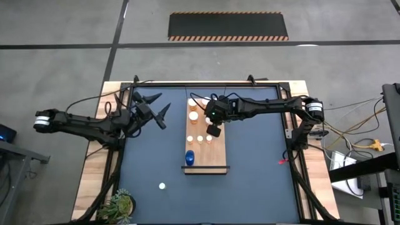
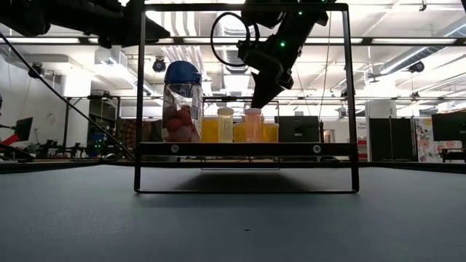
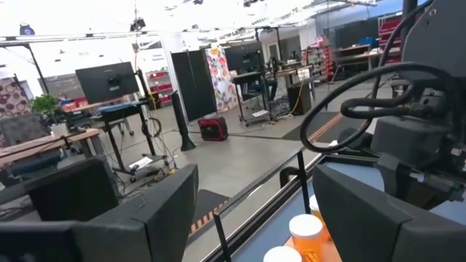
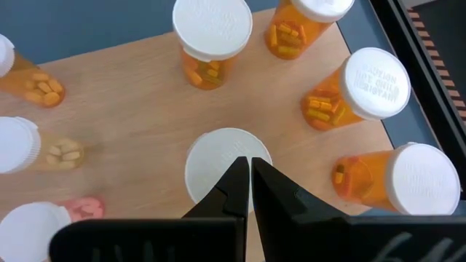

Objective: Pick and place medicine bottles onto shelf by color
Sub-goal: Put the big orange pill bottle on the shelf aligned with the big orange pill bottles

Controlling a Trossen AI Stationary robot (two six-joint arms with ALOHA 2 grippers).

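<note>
Your right gripper (image 4: 250, 171) had its two fingers pressed together with barely a slit between them, holding nothing, their tips right above the white cap of an orange bottle (image 4: 227, 164) standing on the shelf (image 4: 138, 109). In the high view that gripper (image 1: 214, 131) hung over the middle of the shelf (image 1: 219, 161), toward its right long edge.

Around that capped bottle stood other medicine bottles (image 4: 212, 40), upright on the board and apart from one another: orange ones with white caps, pills showing through their walls. One cap (image 4: 376, 82) beside it carried raised lettering around its rim, but you could not have read it. Another bottle, paler, held whitish tablets (image 4: 62, 151), and one next to it held pink ones (image 4: 84, 209).

The blue bottle (image 1: 189, 158) stood near the shelf's dark end, by its left long edge; in the low view it showed a blue cap (image 2: 182, 72) over a clear body, its label unreadable.

A lone white cap or bottle (image 1: 162, 185) sat on the dark table (image 1: 256, 181), well off the shelf's left side, beyond its dark end.

Your left gripper (image 1: 157, 108) waited off the shelf's left side, fingers spread wide and empty.
</note>
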